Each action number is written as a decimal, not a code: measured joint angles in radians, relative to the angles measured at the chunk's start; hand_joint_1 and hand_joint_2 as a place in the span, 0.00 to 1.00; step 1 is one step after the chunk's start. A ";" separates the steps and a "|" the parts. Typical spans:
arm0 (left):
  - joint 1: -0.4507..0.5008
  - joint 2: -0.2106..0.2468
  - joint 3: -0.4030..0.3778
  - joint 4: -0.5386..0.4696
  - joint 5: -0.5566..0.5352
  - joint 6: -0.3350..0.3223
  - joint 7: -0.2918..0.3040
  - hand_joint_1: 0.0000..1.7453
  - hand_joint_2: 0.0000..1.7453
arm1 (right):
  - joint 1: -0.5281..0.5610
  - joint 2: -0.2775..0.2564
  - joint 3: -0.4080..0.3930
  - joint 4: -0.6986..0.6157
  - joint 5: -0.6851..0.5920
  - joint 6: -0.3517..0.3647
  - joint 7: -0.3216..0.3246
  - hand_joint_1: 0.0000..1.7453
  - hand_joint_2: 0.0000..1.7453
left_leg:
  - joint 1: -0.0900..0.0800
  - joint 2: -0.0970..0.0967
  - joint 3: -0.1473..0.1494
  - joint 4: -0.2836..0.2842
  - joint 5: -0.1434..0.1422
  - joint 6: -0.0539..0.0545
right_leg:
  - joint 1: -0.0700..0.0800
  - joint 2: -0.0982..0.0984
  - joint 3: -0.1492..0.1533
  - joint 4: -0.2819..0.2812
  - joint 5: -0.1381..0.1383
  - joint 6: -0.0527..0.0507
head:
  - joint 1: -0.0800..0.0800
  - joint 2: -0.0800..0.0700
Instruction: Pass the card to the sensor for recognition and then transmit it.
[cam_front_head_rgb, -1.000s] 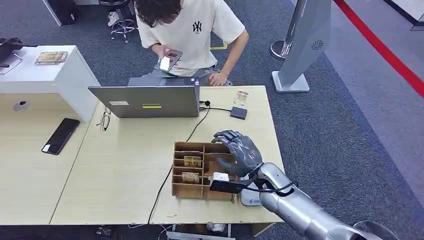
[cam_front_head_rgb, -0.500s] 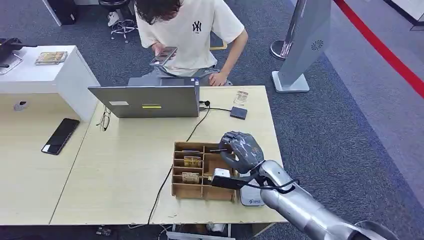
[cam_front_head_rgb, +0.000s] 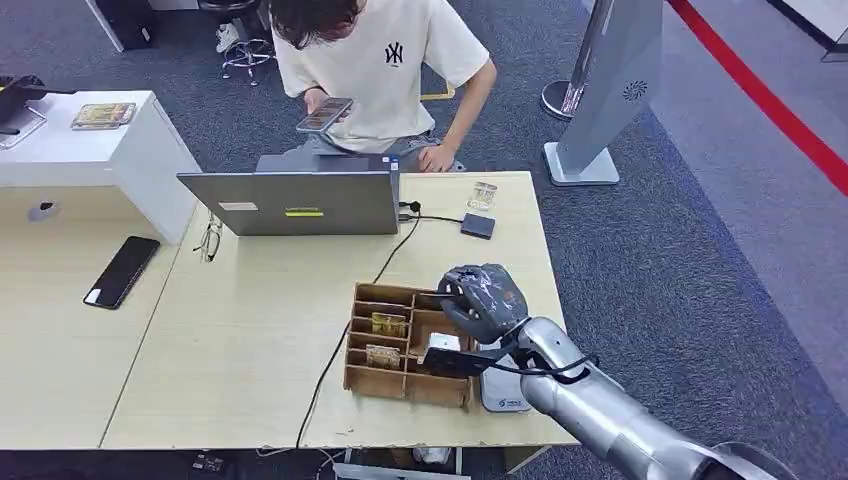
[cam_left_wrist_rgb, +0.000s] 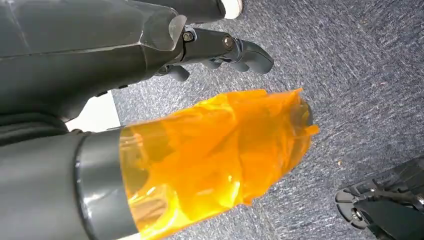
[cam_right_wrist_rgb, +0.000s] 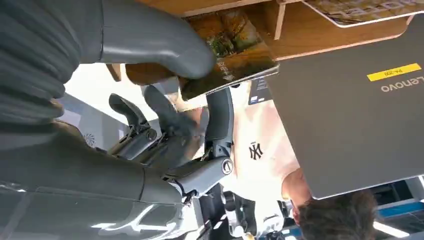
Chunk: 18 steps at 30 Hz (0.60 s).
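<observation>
My right hand (cam_front_head_rgb: 483, 300) hovers over the right compartment of the wooden card box (cam_front_head_rgb: 380, 383), fingers curled in. In the right wrist view its thumb and a finger pinch a card (cam_right_wrist_rgb: 235, 55) with an autumn picture, right at the box's (cam_right_wrist_rgb: 310, 30) edge. Two more cards (cam_front_head_rgb: 388, 323) lie in the left slots. A flat white sensor pad (cam_front_head_rgb: 503, 392) sits on the table beside the box, under my forearm. My left hand (cam_left_wrist_rgb: 150, 65) hangs over grey carpet, its orange-taped thumb (cam_left_wrist_rgb: 215, 150) apart from the fingers (cam_left_wrist_rgb: 235, 47), holding nothing.
A grey laptop (cam_front_head_rgb: 300, 205) stands open at the table's far side, with a person (cam_front_head_rgb: 380, 60) behind it looking at a phone. A black cable (cam_front_head_rgb: 335, 350) runs past the box. A small dark device (cam_front_head_rgb: 477, 225) and a black phone (cam_front_head_rgb: 122, 270) lie on the tables.
My right hand's fingers went from spread to curled in over the box's right compartment. The box shifted slightly. The person lowered the phone a little.
</observation>
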 joint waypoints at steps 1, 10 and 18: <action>0.000 0.000 0.000 0.000 0.000 0.000 0.000 0.00 0.00 | 0.000 0.000 0.000 0.000 0.000 0.000 0.000 0.94 1.00 | 0.000 0.000 0.000 0.000 0.000 0.000 | 0.000 0.000 0.000 0.000 0.000 0.000 | 0.000 0.000; 0.000 0.000 0.005 0.000 0.000 0.000 -0.009 0.00 0.00 | -0.002 0.000 -0.028 -0.011 -0.173 0.097 -0.057 0.94 1.00 | 0.000 0.000 0.000 0.000 0.000 0.000 | 0.000 0.000 0.000 0.000 0.000 0.000 | 0.000 0.000; 0.001 0.000 0.007 0.000 0.002 0.002 -0.021 0.00 0.00 | 0.007 0.000 -0.082 -0.043 -0.360 0.197 -0.126 0.94 1.00 | 0.000 0.000 0.000 0.000 0.000 0.000 | 0.000 0.000 0.000 0.000 0.000 0.000 | 0.000 0.000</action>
